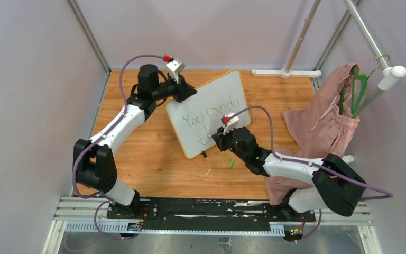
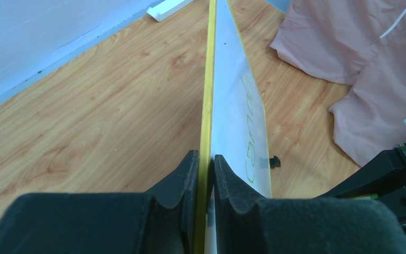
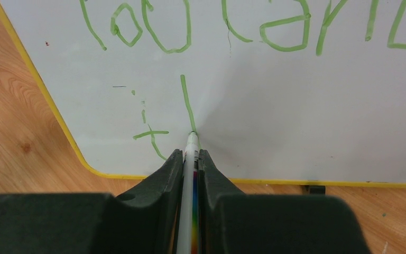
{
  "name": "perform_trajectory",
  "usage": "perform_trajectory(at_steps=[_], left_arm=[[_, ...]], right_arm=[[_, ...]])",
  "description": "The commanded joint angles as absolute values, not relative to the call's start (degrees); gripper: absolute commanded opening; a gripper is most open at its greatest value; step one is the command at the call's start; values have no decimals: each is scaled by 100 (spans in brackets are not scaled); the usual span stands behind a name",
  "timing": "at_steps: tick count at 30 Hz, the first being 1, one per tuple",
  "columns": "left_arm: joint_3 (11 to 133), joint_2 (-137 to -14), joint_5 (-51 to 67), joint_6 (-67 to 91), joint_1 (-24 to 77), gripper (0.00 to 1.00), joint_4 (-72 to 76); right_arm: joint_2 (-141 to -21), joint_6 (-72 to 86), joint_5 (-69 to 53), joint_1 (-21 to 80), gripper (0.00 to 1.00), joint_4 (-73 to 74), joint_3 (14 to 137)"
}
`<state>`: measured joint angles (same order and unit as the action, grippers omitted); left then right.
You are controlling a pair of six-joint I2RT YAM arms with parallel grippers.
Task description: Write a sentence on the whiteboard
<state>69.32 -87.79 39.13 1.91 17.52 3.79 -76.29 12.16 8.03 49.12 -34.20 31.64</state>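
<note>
While only part of it is written, the sentence [image 1: 211, 112] reads "You can do" in green on its first line, and beneath that stand a small "t" and one long upright stroke. It sits on the whiteboard [image 1: 228, 87], which is near the middle of the wooden counter [image 1: 148, 159], turned so that its long edges run from about 8 o'clock to 2 o'clock in the top view. Its yellow rim frames the glossy white face, and one small black foot shows at the lower edge. The board is tipped up, not lying flat. The right gripper [image 3: 190, 154] comes in from the board's 5 o'clock side, its jaws pressed against a slim white marker [image 3: 192, 159] whose tip touches the white face at the foot of the long stroke, just right of the "t". The left gripper [image 2: 206, 159] is at the board's 10 o'clock corner, its two dark pads pinching the yellow rim between them, the board seen edge-on from that wrist. A small green piece [image 1: 231, 163] lies on the wood at 5 o'clock from the board, near the right gripper. Farther out at 3 o'clock a pink garment [image 1: 322, 124] is heaped with a green hanger [image 1: 357, 90] above it, and a white pole base [image 1: 285, 72] rests at 2 o'clock.
</note>
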Motion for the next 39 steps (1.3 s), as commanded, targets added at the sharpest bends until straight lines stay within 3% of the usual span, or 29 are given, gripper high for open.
perform_trajectory(at_steps=[1, 39], left_arm=[[6723, -8901, 4042, 167, 2013, 5, -24], [6719, -8923, 4034, 159, 2030, 5, -26]], right_arm=[[-7567, 1043, 1088, 4725, 0, -3458, 3296], [-7340, 1217, 1043, 4588, 0, -3312, 2704]])
